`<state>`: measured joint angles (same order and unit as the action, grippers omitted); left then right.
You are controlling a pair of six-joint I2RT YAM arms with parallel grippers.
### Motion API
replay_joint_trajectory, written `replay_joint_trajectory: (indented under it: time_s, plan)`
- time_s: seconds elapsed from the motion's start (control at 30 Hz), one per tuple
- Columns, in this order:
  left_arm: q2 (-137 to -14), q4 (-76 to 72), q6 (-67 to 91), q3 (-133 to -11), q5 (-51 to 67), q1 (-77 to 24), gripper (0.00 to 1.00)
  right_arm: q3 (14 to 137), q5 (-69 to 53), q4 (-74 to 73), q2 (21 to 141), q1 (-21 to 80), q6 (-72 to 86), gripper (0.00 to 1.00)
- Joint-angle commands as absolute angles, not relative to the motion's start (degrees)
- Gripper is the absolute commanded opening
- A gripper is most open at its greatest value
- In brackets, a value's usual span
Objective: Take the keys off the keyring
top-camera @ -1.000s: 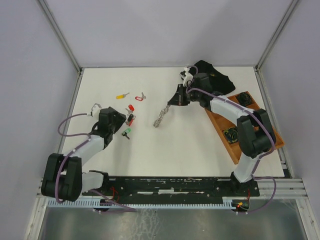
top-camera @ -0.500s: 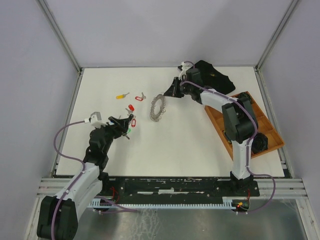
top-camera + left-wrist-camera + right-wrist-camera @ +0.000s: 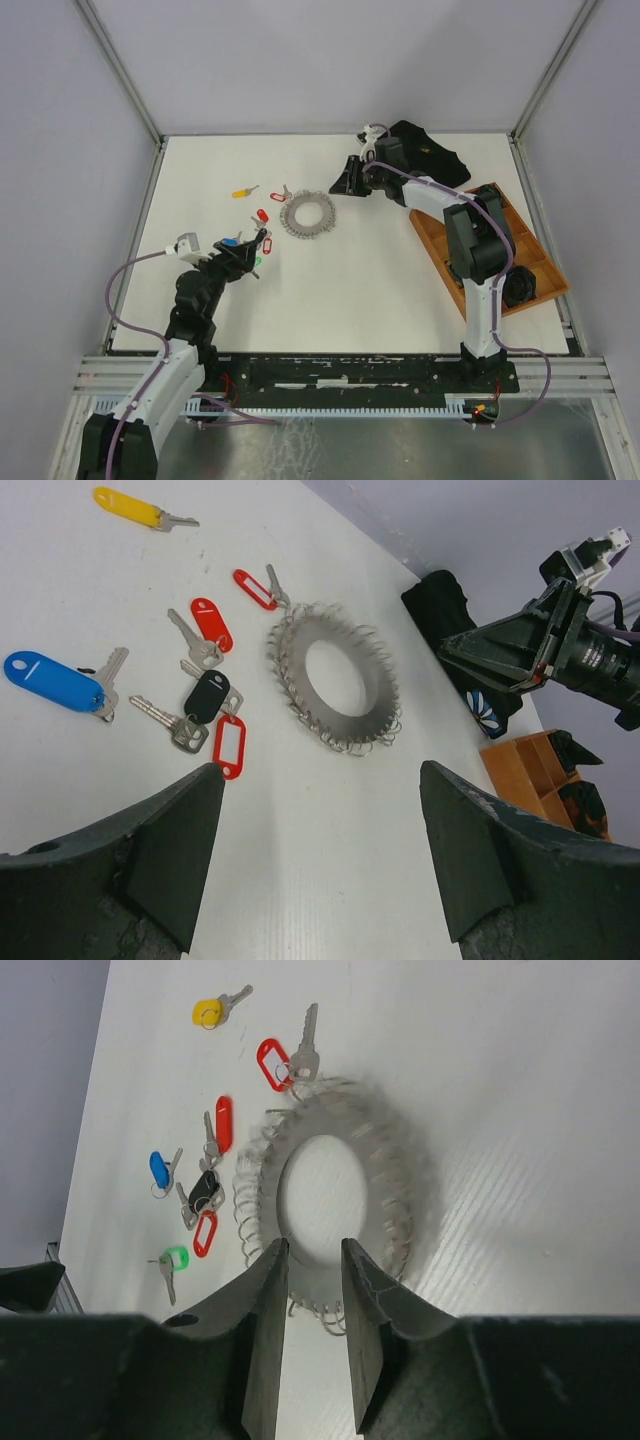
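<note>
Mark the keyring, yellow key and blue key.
keyring [image 3: 380, 692], left wrist view, flat band right of the hole.
yellow key [image 3: 130, 505], left wrist view, plastic head.
blue key [image 3: 50, 680], left wrist view, plastic head.

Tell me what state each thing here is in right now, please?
keyring: lying flat on the table, held by nothing.
keys: scattered on the table beside the keyring, none gripped.
left gripper: open wide, empty, near the keys.
right gripper: fingers slightly parted, empty, close to the keyring.
</note>
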<state>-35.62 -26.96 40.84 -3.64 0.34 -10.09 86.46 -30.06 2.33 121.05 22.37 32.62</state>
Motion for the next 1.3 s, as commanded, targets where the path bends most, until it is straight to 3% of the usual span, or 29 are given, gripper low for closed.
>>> replay_joint_trajectory:
  time_s: [0.0,0.13,0.27,0.33,0.47,0.63,0.7,0.77,0.83,1.1,1.27]
  plan:
    - [-32.5,-30.2,39.5,-2.2,0.9,-9.9,0.85,88.3,-33.6,2.3,117.9,21.2,28.8,0.38]
    - [-30.7,-30.7,39.4,-1.2,1.2,-9.9,0.87,88.2,-37.3,0.5,115.2,20.5,24.7,0.4]
    - [-30.7,-31.9,39.2,-0.7,2.2,-9.9,0.95,88.2,-41.3,-4.9,111.1,20.2,17.5,0.41]
    - [-31.4,-32.6,39.3,-0.7,2.6,-9.8,1.0,88.4,-43.5,-9.1,108.6,20.2,11.4,0.42]
    - [-33.4,-32.5,40.1,-1.2,2.6,-9.9,0.99,88.0,-43.4,-18.2,102.5,20.0,-2.7,0.45]
    - [-35.5,-32.4,40.0,-2.2,3.3,-9.9,0.99,84.9,-37.0,-26.5,91.4,19.4,-18.3,0.54]
    - [-36.0,-31.6,39.9,-3.1,4.1,-9.8,0.99,82.5,-33.4,-26.5,85.9,19.0,-21.8,0.63]
    - [-35.7,-29.5,39.8,-5.2,6.5,-9.9,0.99,80.0,-30.8,-25.5,80.8,18.0,-22.5,0.86]
    - [-34.0,-27.0,41.4,-7.4,9.3,-9.9,0.99,78.0,-30.8,-24.7,76.5,16.4,-21.3,0.99]
    - [-22.9,-4.7,39.7,-23.9,12.5,-10.0,0.99,75.1,-32.6,-22.4,61.9,8.9,-1.5,0.99]
    - [-21.7,7.2,33.8,-37.9,13.7,-10.0,0.99,80.8,-31.5,-29.4,59.0,7.3,-0.4,0.99]
